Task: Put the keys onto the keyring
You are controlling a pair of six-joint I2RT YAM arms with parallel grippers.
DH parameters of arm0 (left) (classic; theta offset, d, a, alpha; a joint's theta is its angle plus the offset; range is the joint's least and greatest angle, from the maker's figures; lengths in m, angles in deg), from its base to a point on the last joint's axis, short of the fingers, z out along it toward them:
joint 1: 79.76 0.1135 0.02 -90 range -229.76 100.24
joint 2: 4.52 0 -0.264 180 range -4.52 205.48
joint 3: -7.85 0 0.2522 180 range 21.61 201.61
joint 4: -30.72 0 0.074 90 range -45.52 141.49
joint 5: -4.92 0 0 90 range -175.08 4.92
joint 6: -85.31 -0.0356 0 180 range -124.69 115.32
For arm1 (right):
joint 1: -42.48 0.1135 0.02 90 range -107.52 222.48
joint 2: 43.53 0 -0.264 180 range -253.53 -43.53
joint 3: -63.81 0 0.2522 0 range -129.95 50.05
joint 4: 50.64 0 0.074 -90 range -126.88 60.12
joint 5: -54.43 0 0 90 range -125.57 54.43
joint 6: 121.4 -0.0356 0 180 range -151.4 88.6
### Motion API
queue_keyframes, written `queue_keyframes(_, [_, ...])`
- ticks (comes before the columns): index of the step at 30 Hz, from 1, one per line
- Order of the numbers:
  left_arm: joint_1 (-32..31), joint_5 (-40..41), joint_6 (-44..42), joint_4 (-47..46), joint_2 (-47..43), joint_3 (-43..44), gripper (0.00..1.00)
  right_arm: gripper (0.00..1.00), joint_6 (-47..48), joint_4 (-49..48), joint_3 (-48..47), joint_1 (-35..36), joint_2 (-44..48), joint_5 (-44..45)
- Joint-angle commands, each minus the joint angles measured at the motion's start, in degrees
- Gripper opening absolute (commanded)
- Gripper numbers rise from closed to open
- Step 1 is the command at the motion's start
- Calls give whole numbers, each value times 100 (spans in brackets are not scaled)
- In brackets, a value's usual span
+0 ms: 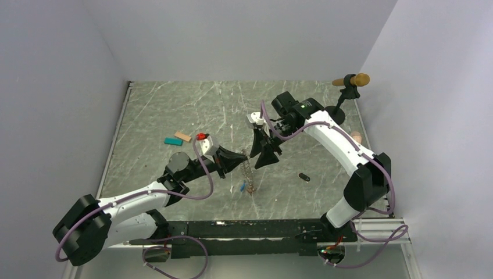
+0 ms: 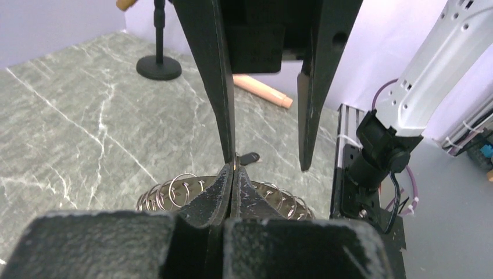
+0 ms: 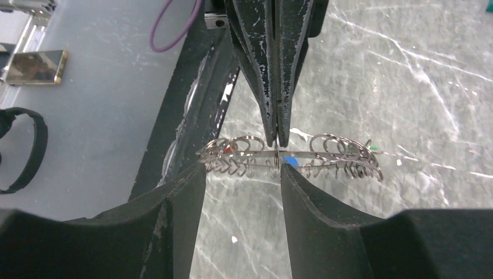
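The keyring (image 1: 249,174) is a metal loop strung with many small split rings. My left gripper (image 1: 245,157) is shut on its upper edge and holds it off the table; the left wrist view shows the closed fingertips (image 2: 234,170) pinching the keyring (image 2: 174,193). My right gripper (image 1: 256,159) is open, its fingers (image 3: 192,192) just short of the keyring (image 3: 337,152) without touching it. A blue key (image 3: 289,161), a red bit (image 3: 227,149) and a green bit (image 3: 367,148) show at the ring. A black key (image 1: 303,176) lies on the table to the right.
A teal block (image 1: 172,141) and a tan block (image 1: 182,136) lie at the left of the marble table. A black round-based stand (image 1: 343,99) with a wooden handle stands at the back right. A metal rail (image 1: 261,226) runs along the near edge.
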State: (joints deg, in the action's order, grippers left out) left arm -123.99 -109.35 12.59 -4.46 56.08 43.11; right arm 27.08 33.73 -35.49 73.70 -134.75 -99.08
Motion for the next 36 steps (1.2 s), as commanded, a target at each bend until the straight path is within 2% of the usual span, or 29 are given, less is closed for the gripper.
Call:
queue_keyframes(1, [19,93,379,-1361,70,116,0,53,-167,-715,250,-11,269,-685])
queue_keyframes(7, [17,85,377,-1322,95,119,0,46,-271,-837,301,-44,277,-735])
queue_keyframes(18, [17,-3,268,-944,65,201,0,45,-360,-851,309,-265,346,-845])
queue_keyframes(36, [18,-78,337,-1002,242,303,0,26,-609,-1102,467,-262,304,-1023])
